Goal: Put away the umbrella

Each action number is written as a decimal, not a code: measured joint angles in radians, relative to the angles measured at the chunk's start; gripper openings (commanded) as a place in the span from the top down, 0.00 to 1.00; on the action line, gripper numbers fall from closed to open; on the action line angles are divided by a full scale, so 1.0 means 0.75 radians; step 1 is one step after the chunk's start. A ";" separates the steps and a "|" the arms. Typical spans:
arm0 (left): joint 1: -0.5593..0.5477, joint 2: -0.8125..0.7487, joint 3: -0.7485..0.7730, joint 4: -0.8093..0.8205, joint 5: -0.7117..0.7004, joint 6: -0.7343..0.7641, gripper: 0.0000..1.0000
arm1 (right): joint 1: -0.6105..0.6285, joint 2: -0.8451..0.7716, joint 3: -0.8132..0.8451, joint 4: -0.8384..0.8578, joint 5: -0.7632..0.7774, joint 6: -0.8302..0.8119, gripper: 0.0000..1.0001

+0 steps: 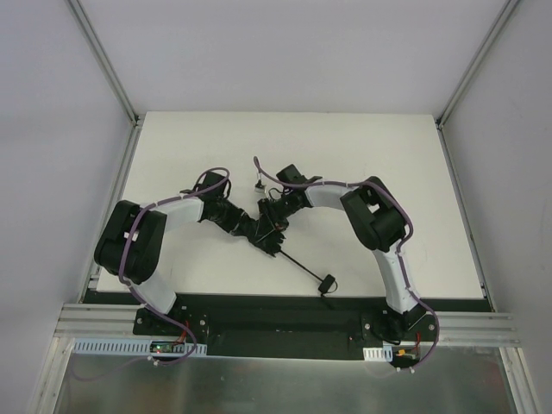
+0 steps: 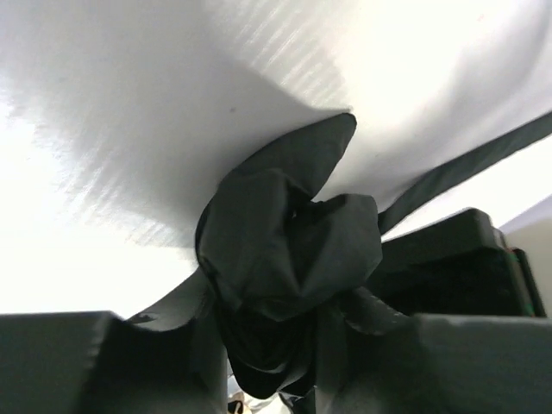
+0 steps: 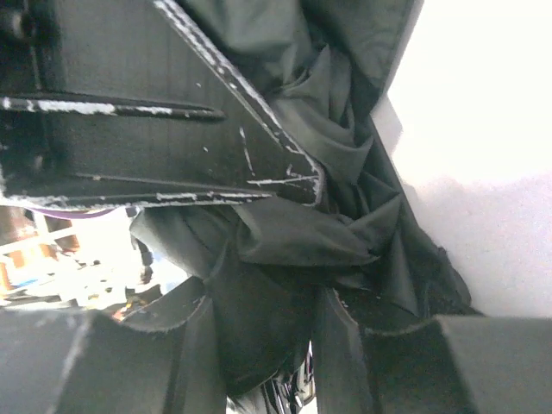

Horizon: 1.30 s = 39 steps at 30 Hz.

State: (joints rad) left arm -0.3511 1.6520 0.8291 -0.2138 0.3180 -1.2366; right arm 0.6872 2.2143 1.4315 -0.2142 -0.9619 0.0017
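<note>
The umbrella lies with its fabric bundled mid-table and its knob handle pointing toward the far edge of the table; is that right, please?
Not quite. The top external view shows the umbrella with its fabric bundled mid-table, but its knob handle points toward the near edge of the table.

White table [image 1: 388, 172]; grey walls [image 1: 52, 129]; aluminium rail [image 1: 483, 328].

Overhead, umbrella [image 1: 295, 259] canopy mostly beneath both pairs of jaws; its fabric cropped at wrist-view edges.
</note>
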 measured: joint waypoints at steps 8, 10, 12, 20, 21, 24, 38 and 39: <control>0.020 0.038 -0.009 0.046 0.070 -0.031 1.00 | -0.008 0.030 0.100 -0.183 0.022 0.030 0.68; 0.020 0.039 -0.010 0.049 0.071 -0.044 1.00 | -0.004 0.028 0.140 -0.262 0.073 -0.010 0.57; 0.020 0.044 -0.007 0.048 0.071 -0.050 1.00 | 0.004 0.014 0.159 -0.316 0.136 -0.046 0.42; 0.014 0.086 0.041 -0.008 0.090 -0.064 1.00 | 0.074 -0.289 0.057 -0.309 0.567 -0.223 0.11; 0.013 0.091 0.046 -0.017 0.092 -0.064 1.00 | 0.093 -0.353 0.006 -0.277 0.635 -0.252 0.10; 0.013 0.101 0.064 -0.041 0.095 -0.064 1.00 | 0.190 -0.516 -0.157 -0.153 0.852 -0.345 0.08; 0.013 0.129 0.114 -0.153 0.115 -0.063 1.00 | 0.460 -0.397 -0.251 0.122 1.417 -0.576 0.26; 0.013 0.130 0.116 -0.157 0.115 -0.064 1.00 | 0.461 -0.375 -0.251 0.126 1.439 -0.574 0.34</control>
State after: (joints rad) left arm -0.3412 1.7493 0.9161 -0.3317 0.4042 -1.2846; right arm 1.0328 1.9327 1.2430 -0.1196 0.1173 -0.4290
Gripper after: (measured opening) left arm 0.350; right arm 0.806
